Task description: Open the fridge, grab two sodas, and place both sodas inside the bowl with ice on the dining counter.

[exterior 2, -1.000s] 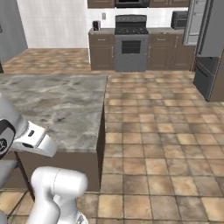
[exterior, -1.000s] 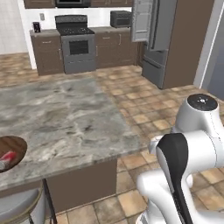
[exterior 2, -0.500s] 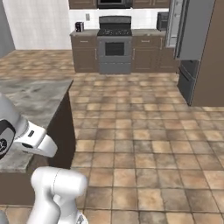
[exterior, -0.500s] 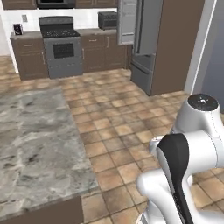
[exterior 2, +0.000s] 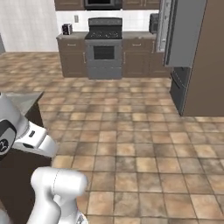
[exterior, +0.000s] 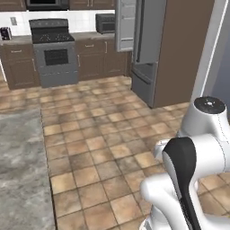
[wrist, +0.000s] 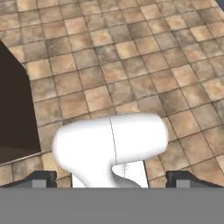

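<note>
The tall grey fridge (exterior: 150, 45) stands at the back right against a brown side panel, with one upper door (exterior: 126, 24) swung open; in the right base view the fridge (exterior 2: 186, 35) is at the right edge. A bare stretch of the dining counter (exterior: 18, 170) runs along the left, and its corner (exterior 2: 24, 99) also shows in the right base view. In the hand view my gripper (wrist: 111, 180) is open, its fingertips (wrist: 41, 179) wide apart over the tiled floor, with nothing between them. The sodas, the bowl and the ice are out of view.
A grey stove (exterior: 54, 56) between brown cabinets (exterior: 96, 58) lines the back wall. Brown tiled floor (exterior: 103, 139) stretches from the counter to the fridge. The counter's dark base (wrist: 13, 109) is at the left of the hand view.
The base has turned and driven, so the whole picture has shifted: the counter has slid off to the left and the fridge is nearer. The gripper stays open.
</note>
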You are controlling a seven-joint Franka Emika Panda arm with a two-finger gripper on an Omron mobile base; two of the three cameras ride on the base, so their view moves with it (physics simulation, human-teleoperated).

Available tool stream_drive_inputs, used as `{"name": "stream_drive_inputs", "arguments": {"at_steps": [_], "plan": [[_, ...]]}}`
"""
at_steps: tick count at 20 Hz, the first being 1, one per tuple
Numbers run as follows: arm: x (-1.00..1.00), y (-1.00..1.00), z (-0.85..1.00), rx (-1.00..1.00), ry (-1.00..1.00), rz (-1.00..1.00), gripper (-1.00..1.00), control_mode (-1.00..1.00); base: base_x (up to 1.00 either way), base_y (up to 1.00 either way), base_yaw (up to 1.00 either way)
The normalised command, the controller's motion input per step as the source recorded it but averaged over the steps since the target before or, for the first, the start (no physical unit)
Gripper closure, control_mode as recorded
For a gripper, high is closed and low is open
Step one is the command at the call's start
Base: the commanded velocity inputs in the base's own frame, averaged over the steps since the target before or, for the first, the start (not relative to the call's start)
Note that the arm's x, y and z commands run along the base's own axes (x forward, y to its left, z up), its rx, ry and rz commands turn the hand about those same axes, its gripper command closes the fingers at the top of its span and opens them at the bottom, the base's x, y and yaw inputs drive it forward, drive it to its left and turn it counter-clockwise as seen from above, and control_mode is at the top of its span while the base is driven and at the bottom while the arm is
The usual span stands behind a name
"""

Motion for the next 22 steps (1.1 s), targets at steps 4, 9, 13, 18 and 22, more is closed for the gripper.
{"name": "stream_drive_inputs", "arguments": {"at_steps": [4,9,13,18,22], "plan": [[0.00,0.00,0.00,0.00,0.00,0.00,-1.00,1.00,1.00,-0.28,0.09],[0.00,0.00,0.00,0.00,0.00,0.00,-1.00,1.00,1.00,-0.26,0.11],[0.00,0.00,0.00,0.00,0.00,0.00,-1.00,1.00,1.00,-0.18,0.09],[0.00,0.00,0.00,0.00,0.00,0.00,-1.00,1.00,1.00,0.00,0.00],[0.00,0.00,0.00,0.00,0.00,0.00,-1.00,1.00,1.00,0.05,-0.06]]}}
